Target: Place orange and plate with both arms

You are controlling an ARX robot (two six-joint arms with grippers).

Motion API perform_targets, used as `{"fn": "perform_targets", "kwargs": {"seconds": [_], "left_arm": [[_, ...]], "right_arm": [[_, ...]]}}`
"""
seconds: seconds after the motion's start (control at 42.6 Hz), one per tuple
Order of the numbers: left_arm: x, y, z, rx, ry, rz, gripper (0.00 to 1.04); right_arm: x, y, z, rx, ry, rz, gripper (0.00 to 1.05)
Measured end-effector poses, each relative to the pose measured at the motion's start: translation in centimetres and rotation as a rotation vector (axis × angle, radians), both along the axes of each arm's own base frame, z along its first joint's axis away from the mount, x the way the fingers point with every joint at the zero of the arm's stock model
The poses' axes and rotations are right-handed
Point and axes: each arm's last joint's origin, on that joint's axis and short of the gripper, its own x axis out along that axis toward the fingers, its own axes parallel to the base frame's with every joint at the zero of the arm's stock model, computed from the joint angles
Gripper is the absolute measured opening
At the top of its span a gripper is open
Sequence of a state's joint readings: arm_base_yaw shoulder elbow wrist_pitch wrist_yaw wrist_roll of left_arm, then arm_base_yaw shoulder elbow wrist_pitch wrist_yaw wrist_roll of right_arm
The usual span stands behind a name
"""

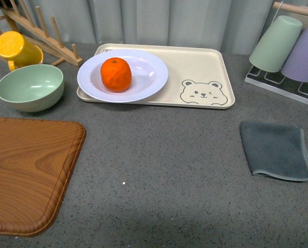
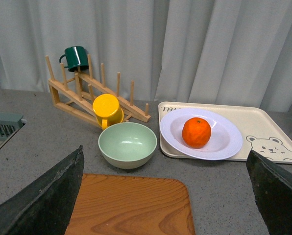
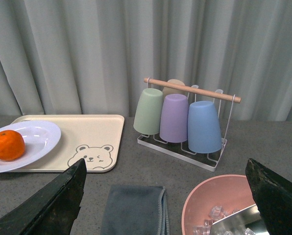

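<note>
We see the orange (image 1: pixel 116 74) sitting in the plate (image 1: pixel 149 81), and the plate sits on the bear tray (image 1: pixel 205 67) on the table (image 1: pixel 164 170). We think the placing looks done, or the arms have not started yet; we cannot tell which. If there is more to do, each claw must reach forward.

Our left claw (image 2: pixel 165 196) is wide apart and holds nothing. The orange and plate are well ahead of it, a bit to the right, past the green bowl (image 2: pixel 127 144).

Our right claw (image 3: pixel 165 196) is wide apart too, empty and touching nothing. The plate is far ahead and to its left.
</note>
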State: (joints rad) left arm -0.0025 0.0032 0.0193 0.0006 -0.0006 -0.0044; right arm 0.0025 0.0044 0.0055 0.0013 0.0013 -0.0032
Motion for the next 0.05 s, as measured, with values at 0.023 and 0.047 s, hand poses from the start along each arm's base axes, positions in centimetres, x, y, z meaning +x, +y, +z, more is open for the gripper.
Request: {"fn": "perform_targets", "kwargs": {"seconds": [0.023, 0.047], "left_arm": [[0.00, 0.00, 0.00, 0.000, 0.000, 0.000, 0.98], [0.00, 0.00, 0.00, 0.000, 0.000, 0.000, 0.98]], "right_arm": [[0.00, 0.00, 0.00, 0.000, 0.000, 0.000, 0.95], [0.00, 0.00, 0.00, 0.000, 0.000, 0.000, 0.95]]}}
